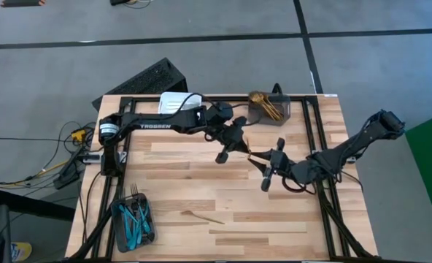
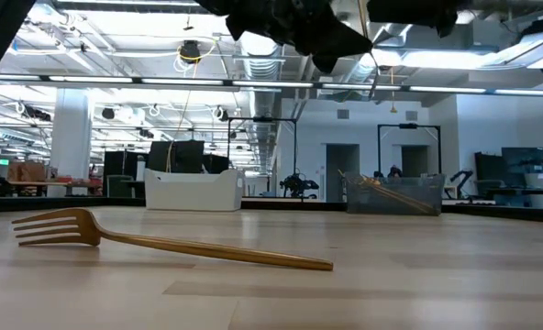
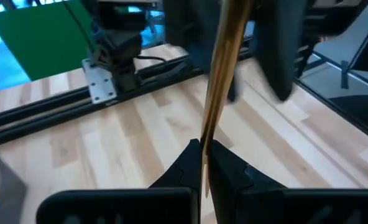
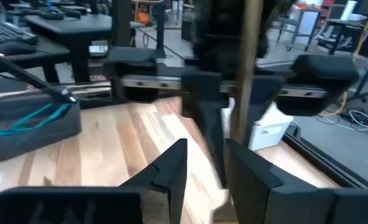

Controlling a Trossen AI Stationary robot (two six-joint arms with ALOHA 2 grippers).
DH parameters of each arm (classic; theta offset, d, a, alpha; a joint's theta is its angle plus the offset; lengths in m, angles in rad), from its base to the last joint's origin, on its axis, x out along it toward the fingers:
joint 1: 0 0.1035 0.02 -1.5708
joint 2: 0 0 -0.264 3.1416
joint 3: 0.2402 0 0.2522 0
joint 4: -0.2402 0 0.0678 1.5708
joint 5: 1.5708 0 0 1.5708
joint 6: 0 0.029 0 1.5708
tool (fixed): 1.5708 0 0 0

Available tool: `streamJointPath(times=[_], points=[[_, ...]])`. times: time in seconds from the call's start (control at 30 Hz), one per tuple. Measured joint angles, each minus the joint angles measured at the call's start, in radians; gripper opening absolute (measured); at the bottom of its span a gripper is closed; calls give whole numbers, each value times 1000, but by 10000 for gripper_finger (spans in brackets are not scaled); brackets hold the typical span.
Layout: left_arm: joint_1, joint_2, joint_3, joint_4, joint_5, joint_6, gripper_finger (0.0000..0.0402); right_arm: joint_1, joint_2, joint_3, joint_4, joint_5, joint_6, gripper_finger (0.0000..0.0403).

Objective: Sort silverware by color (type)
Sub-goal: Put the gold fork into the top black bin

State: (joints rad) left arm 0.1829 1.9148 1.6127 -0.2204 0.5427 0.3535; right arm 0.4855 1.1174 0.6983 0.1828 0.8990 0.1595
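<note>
The left gripper (image 3: 204, 163) was clenched on a thin gold utensil (image 3: 221, 87); the right gripper (image 4: 204, 165) stood part-open around it. It looked light, stiff, slippery; best pinched mid-handle.

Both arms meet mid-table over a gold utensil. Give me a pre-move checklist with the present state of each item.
1. Left gripper shut on the gold piece: ok.
2. Right gripper around the same piece, fingers apart: not ok for letting go yet.
3. Which kind of utensil it is: cannot tell.
4. Dark bin with gold pieces at the far edge, unobstructed: ok.
5. Gold fork lying loose on the table: not ok, unsorted.
6. Blue-handled pieces in the near-left bin: ok.
</note>
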Motion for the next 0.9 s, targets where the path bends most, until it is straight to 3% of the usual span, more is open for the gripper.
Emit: streamJointPath(times=[0.23, 0.43, 0.57, 0.77, 0.9], points=[[-3, 0, 0, -12, 6, 3, 0, -61, 2, 0, -6, 6, 13, 169], [-8, 0, 0, -30, 9, 27, 0, -104, 2, 0, -2, -81, 2, 189], [-7, 0, 0, -30, 10, 21, 0, -123, 1, 0, -2, -89, 5, 153], [-6, 0, 0, -33, -44, -32, 0, -149, 9, 0, -3, -95, -6, 25], [-2, -18, 6, -186, -156, -47, 18, -161, 17, -2, -10, -83, -6, 21]])
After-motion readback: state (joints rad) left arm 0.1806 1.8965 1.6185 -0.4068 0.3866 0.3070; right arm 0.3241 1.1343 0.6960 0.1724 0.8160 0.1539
